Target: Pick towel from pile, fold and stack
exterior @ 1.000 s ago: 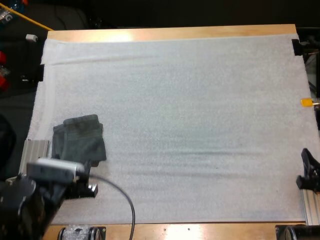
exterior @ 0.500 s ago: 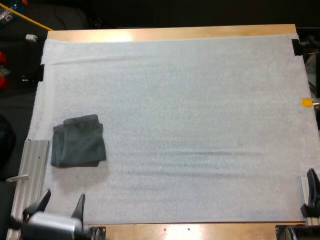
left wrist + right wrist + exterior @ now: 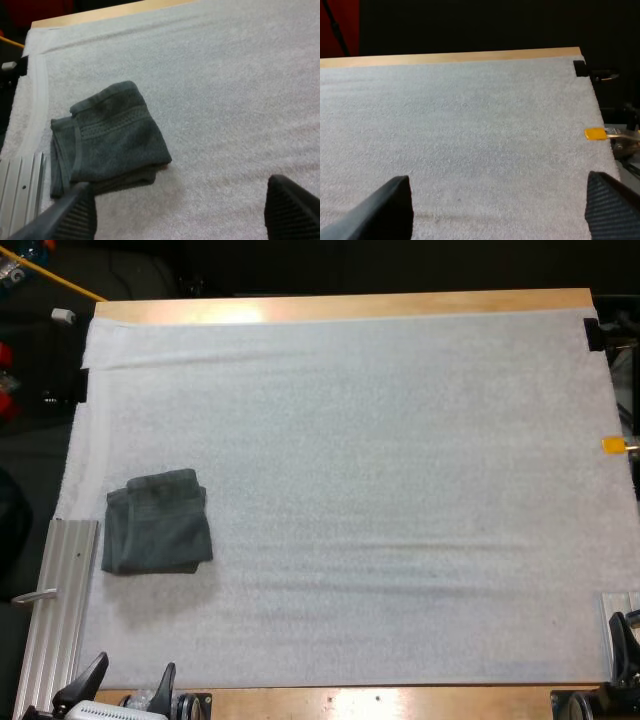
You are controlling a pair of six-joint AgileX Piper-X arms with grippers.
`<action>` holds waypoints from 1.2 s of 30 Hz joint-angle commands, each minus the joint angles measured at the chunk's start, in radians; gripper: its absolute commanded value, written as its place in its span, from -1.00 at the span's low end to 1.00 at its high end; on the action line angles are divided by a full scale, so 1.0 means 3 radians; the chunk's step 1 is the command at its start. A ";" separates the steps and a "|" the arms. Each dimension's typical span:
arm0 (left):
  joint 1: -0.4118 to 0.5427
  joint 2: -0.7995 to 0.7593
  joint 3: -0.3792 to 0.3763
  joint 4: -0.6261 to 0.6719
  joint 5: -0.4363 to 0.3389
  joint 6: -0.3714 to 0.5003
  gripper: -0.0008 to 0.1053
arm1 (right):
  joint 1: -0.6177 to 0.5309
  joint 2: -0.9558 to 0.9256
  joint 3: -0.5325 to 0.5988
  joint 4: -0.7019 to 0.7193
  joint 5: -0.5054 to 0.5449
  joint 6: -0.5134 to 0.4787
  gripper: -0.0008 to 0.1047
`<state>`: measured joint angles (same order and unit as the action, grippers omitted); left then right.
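left gripper [image 3: 180, 215]: my fingers spread, holding nothing, high above the table's front edge | right gripper [image 3: 500, 210]: my fingers spread, holding nothing, over bare mat [image 3: 470, 125] | towel: folded, flat on mat by its left edge, just beside rail [image 3: 65, 580]

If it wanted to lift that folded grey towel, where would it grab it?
Probably the edge of the towel facing the open left gripper, the closer one, coming from above. The towel lies flat on the mat, so only its layered edges give the fingers something to pinch.
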<state>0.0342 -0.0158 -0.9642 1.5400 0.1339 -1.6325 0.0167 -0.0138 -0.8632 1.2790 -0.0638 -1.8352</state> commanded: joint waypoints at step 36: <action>0.0004 -0.0450 0.1395 -0.1517 0.0042 -0.0020 0.28 | 0.0005 -0.0128 0.1110 -0.0824 -0.0029 0.0238 0.34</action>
<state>0.0356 -0.0126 -0.5428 1.0964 0.1463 -1.6325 0.0167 -0.0138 -0.5339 1.0343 -0.0638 -1.7693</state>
